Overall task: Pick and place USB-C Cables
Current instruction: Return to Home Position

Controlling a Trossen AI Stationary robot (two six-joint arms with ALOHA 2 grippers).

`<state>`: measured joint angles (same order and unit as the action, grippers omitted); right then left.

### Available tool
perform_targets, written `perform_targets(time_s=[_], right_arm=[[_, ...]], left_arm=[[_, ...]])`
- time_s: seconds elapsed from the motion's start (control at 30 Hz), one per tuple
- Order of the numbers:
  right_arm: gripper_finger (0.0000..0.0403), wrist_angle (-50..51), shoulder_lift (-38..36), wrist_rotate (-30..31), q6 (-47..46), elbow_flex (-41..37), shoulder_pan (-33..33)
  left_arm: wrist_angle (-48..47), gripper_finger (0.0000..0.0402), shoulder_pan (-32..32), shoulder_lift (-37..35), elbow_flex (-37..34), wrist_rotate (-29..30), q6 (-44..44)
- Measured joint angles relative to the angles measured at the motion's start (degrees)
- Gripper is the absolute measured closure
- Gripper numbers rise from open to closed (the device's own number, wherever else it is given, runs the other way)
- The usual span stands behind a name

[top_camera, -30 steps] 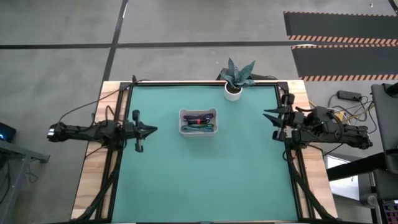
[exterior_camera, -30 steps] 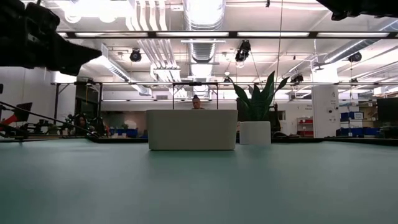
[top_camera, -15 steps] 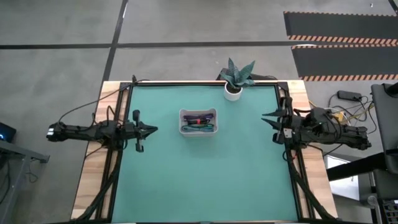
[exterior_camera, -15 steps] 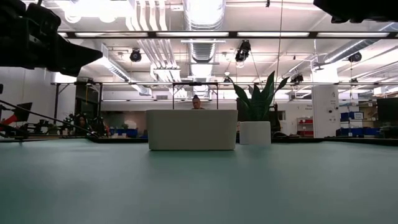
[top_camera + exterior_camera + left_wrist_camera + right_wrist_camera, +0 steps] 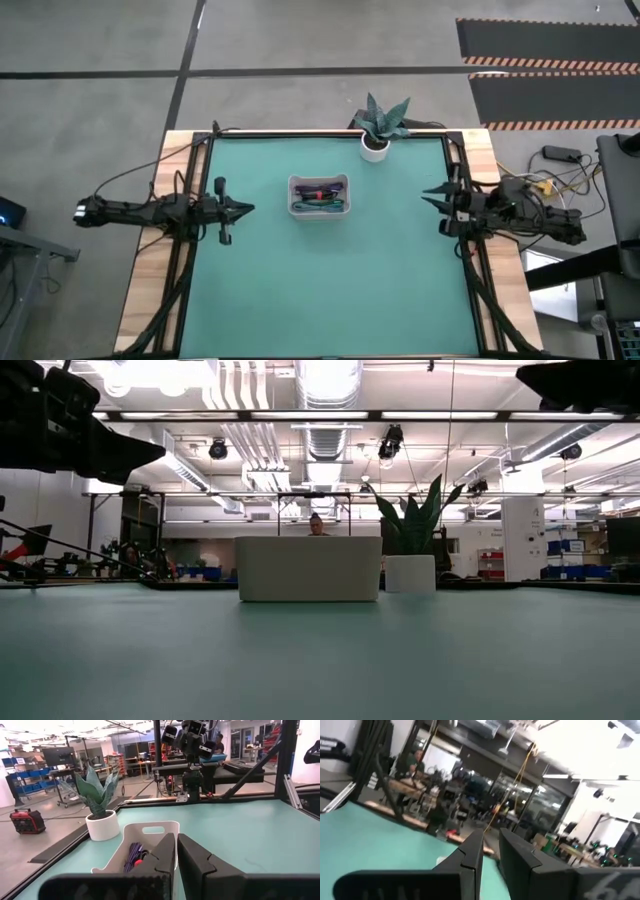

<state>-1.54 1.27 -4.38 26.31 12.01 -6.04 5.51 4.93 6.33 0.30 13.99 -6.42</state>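
The USB-C cables (image 5: 319, 200), thin short bundles in red-and-black, purple, teal and dark green, lie together inside the small white plastic tray (image 5: 319, 178) near the middle of the green-topped bench (image 5: 300, 280). Neither they nor the tray have shifted over the last second.

What has changed is the right gripper (image 5: 428, 198). It has come down a little, and its fingers (image 5: 472, 851), already almost together a second ago, remain so and hold nothing. The left gripper (image 5: 248, 208) has stayed where it was, beside the tray on the left, its fingers (image 5: 165, 852) together and empty. With no cable loose on the bench, the sorting looks finished, and only the arms' retreat seems to remain.

The high view alone shows every cable in the tray. The low view shows only the tray's blank wall, with the arms as dark shapes overhead. The left wrist view looks into the tray's near end and catches the purple bundle (image 5: 134, 856). The tilted right wrist view shows only a strip of bench and the room, with a bit of the white tray behind the fingers.
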Motion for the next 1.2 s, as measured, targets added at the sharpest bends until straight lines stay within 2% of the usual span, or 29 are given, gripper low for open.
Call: perform_targets(time_s=[0.2,0.57,0.77,0.87,1.2], right_arm=[[0.0349,1.27,-1.23,-2.07,-1.15,-0.26,0.02],[0.0349,0.75,-1.26,-2.26,-0.17,-3.75,0.0],[0.0349,-4.79,-1.26,-3.24,0.04,-8.63,0.02],[0.0349,-5.27,-1.26,-2.21,-1.4,-11.3,0.02],[0.0349,-5.96,-0.7,-1.55,-6.82,-11.28,0.11]], left_arm=[[-0.08,0.0396,0.0,0.28,-0.02,-0.01,0.0],[0.0,0.0396,0.01,1.08,-0.04,-0.01,-0.02],[-0.05,0.0396,0.01,1.52,-0.04,-0.01,-0.02],[-0.1,0.0396,0.0,1.96,-0.04,-0.01,-0.02],[0.01,0.0396,0.0,2.84,-0.04,-0.01,-0.03]])
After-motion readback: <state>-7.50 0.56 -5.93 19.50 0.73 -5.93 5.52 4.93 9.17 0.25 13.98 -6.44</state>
